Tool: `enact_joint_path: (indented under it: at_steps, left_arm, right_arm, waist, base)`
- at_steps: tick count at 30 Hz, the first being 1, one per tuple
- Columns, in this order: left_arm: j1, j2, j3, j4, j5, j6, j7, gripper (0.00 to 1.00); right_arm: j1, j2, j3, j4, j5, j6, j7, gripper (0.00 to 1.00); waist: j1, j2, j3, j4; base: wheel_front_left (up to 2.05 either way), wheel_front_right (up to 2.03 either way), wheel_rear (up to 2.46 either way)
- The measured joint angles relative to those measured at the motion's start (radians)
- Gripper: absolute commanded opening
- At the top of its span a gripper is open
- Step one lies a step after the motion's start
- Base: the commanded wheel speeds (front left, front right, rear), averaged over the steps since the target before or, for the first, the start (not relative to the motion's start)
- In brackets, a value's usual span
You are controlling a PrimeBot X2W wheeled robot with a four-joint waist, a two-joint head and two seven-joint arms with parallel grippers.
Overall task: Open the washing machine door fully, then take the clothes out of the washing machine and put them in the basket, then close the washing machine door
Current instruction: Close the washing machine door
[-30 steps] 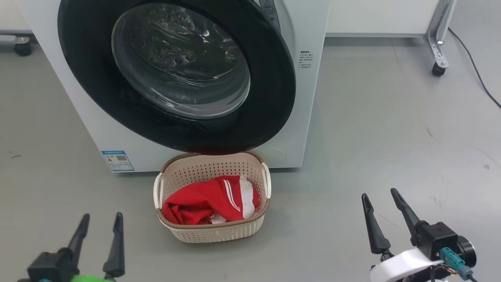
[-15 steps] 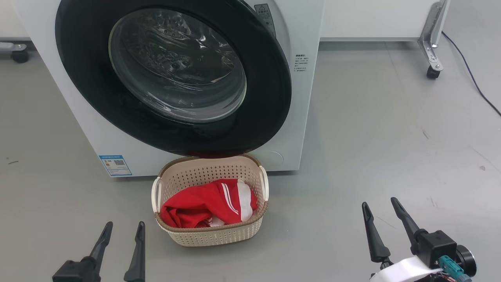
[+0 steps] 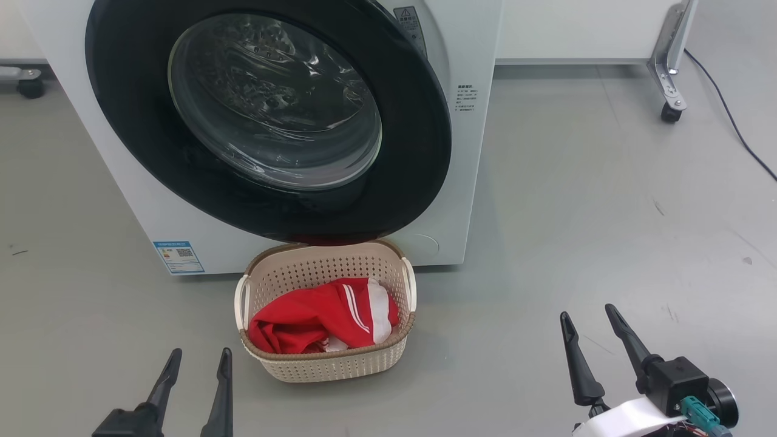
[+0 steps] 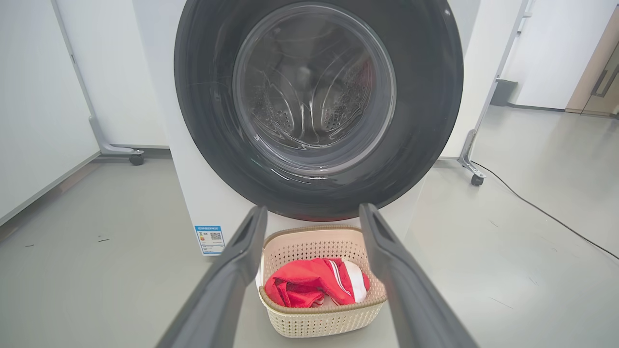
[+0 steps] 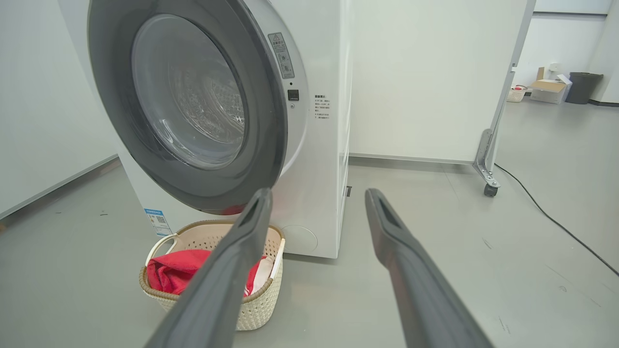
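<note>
1. Both claws hang low and near, fingers spread wide and empty: the left claw (image 3: pixel 201 351) just left of the basket (image 3: pixel 328 367), the right claw (image 3: pixel 587 311) well apart on the right.
2. The clothes (image 3: pixel 315 315) lie heaped in the basket, red with white stripes, below its rim. The basket sits on the floor against the washer (image 3: pixel 145 230), under the door's lower edge.
3. The door (image 3: pixel 267 121) stands ajar. In the right wrist view its right edge stands a little proud, so it is not latched.
4. Risk: as the latch has not caught, the door may swing out again. A push would need to land on the right side of the rim; on the glossy black, a narrow fingertip could slide off.
5. Risk: an arm reaching low for the door could knock the light basket aside or tip it.
6. Risk: a cable (image 3: pixel 728 103) trails over the floor far right; the wheeled base could catch it if it turned that way.
7. The floor (image 3: pixel 576 182) is smooth grey, lightly scuffed, and level.
8. White partitions on castors (image 3: pixel 669 112) stand behind the washer; a cardboard box (image 5: pixel 546 89) and a dark bin (image 5: pixel 582 87) sit far off on the right.
</note>
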Motion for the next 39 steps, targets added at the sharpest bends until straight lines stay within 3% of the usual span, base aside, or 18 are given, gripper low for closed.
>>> enact_joint_path:
  at_steps: [9, 10, 12, 30, 39]
  left_arm:
    - [0.0, -0.009, -0.001, 0.0, 0.025, 0.0, 0.0, 1.0]
    - [0.0, -0.009, -0.001, -0.001, 0.027, 0.0, 0.0, 1.0]
    - [0.0, -0.011, 0.0, -0.001, 0.032, 0.001, 0.0, 1.0]
    - [0.0, -0.035, 0.009, -0.014, 0.063, 0.008, 0.002, 1.0]
    - [-0.005, -0.051, -0.015, -0.017, 0.09, 0.008, 0.011, 1.0]
  right_arm:
    - [0.0, 0.0, 0.0, -0.009, 0.0, -0.001, 0.001, 1.0]
    - [0.0, 0.0, 0.0, -0.011, 0.0, -0.001, 0.001, 0.71]
    - [0.0, 0.0, -0.001, -0.013, 0.0, -0.001, 0.001, 0.0]
    - [-0.001, -0.015, 0.0, -0.02, 0.001, 0.002, 0.013, 0.0]
    - [-0.037, -0.051, -0.016, -0.021, 0.0, 0.011, 0.033, 0.0]
  waist:
    - [0.0, 0.0, -0.001, -0.002]
    - [0.0, 0.0, -0.002, -0.002]
    - [0.0, 0.0, -0.001, -0.003]
    - [0.0, 0.0, 0.008, 0.004]
    - [0.0, 0.0, 0.014, 0.047]
  base:
    - [0.0, 0.0, 0.0]
    - [0.0, 0.0, 0.0]
    - [0.0, 0.0, 0.0]
    - [0.0, 0.0, 0.0]
    - [0.0, 0.0, 0.0]
